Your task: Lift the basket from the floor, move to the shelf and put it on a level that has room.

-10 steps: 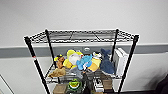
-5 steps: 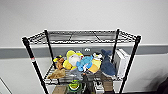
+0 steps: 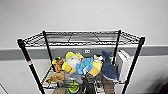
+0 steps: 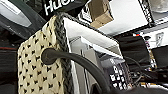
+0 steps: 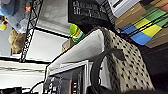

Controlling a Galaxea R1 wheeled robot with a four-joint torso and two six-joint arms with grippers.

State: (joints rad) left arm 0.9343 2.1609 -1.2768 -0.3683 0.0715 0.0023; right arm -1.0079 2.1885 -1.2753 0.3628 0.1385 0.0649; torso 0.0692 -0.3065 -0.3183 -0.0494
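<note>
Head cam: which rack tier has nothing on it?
The top tier: its black wire grid is bare. The tier below it is packed with plush toys.

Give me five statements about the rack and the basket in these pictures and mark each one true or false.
1. The top tier of the black wire rack holds cardboard boxes. False: nothing lies on its grid.
2. Plush toys sit on the tier below the top one. True.
3. The basket is cream woven with dark specks and a dark braided rim. True.
4. The basket's loop handle is bright red. False: it is dark.
5. A blue shark plush lies at the left end of the toys. False: it is at the right end.
</note>
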